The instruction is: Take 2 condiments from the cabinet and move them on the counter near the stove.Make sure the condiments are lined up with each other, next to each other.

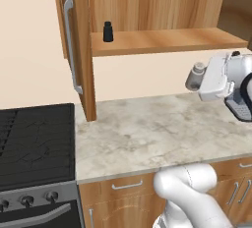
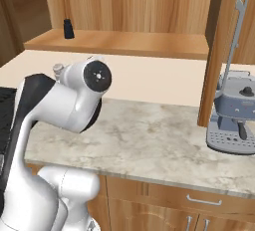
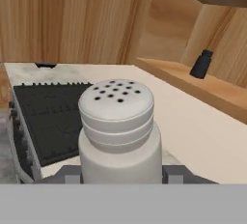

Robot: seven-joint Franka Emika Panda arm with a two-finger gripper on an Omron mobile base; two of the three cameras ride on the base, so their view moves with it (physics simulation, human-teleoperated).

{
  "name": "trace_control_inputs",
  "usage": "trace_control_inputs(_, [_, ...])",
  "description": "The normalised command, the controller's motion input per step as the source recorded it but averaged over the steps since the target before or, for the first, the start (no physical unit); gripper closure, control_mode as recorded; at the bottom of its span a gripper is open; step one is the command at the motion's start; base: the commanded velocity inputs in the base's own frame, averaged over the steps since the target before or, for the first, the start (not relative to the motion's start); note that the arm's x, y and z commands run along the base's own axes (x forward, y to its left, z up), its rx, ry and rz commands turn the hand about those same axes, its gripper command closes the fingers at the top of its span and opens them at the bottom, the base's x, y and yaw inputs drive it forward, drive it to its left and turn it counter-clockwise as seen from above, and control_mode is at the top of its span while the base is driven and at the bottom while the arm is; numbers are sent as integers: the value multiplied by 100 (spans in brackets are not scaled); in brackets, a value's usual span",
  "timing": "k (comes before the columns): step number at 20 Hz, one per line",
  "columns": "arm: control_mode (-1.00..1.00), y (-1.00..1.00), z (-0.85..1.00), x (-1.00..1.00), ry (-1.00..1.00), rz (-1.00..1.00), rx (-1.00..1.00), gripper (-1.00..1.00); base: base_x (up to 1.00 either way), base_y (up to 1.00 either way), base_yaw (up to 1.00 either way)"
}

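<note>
Wood-grain brown surrounds most of the scene: the cabinet (image 1: 162, 6) hangs open above the table (image 1: 147, 133), its door (image 1: 78, 50) swung out toward the stove (image 1: 37, 143) with the long silver bar handle (image 1: 70, 45) facing outward. On the far side of the table stands a grey-blue coffee machine (image 2: 234, 120), tucked just beside the other open door (image 2: 219, 51). Below the stone edge run drawer fronts (image 1: 125, 187) with small handles.

On the cabinet shelf (image 1: 167, 42) 1 black shaker (image 1: 108, 32) stands upright near the shelf's stove-side end, well apart from the arm. Between that shelf and the table the wall is plain cream.

The grey shaker (image 3: 119, 131) sits upright in the claw (image 3: 119, 174), whose 2 fingers press against its lower body from either side (its pale perforated cap rises clear above them). In the left base view the shaker pokes out of the front of the hand, held in the air above the table, below the shelf level and on the side away from the stove. Beyond it, the hand view looks toward the black burner grates, with the black shaker off to the upper right.
</note>
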Motion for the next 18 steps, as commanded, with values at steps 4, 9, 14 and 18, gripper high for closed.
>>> trace_control_inputs(4, [-100,16,0,-42,-2,-24,0,100,0,0,0])
trace_control_inputs(9, [-100,1,0,-15,0,-15,0,100,0,0,0])
trace_control_inputs(14, [-100,0,-3,-3,0,-1,0,100,0,0,0])
trace_control_inputs(18, [-100,0,-2,-3,1,0,0,100,0,0,0])
